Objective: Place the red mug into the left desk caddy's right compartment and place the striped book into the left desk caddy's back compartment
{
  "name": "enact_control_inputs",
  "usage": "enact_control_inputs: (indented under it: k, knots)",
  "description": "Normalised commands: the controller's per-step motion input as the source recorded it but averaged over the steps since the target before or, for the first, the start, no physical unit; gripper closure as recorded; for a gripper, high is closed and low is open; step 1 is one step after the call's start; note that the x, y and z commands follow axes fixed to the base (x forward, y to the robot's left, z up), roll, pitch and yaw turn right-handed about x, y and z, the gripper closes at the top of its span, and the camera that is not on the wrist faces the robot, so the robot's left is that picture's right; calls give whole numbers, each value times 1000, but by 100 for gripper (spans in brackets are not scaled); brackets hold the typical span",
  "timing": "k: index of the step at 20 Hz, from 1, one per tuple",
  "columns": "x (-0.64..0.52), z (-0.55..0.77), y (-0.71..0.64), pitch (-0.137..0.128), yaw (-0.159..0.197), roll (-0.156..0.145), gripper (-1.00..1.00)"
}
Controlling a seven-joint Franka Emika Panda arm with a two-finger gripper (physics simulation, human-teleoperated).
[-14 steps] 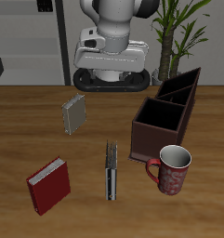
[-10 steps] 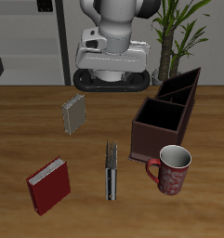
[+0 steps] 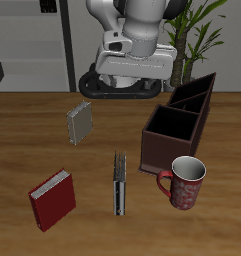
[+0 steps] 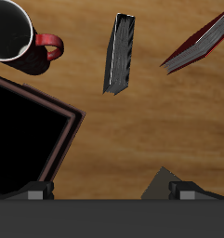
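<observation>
Your left desk caddy [image 3: 177, 125] sat empty on the wooden table [image 3: 22, 140]. The red mug [image 3: 185, 183] stood just before it, the striped book [image 3: 119, 182] lay alongside, and your gripper's [image 4: 112, 191] jaws were spread apart above them.

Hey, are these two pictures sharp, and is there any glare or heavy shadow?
Exterior view: sharp, evenly lit, no glare; no visible shadows beside the red mug and caddy. Wrist view: sharp too; the caddy's inside renders nearly black, striped book clear.
</observation>
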Motion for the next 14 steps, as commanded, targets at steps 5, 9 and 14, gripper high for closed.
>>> enact_control_inputs:
  k: [5,9,14]
  knots:
    - [300,82,548,-9,29,12,-100]
    - [398,5,562,-14,46,27,-100]
    - [325,18,474,-36,58,14,-100]
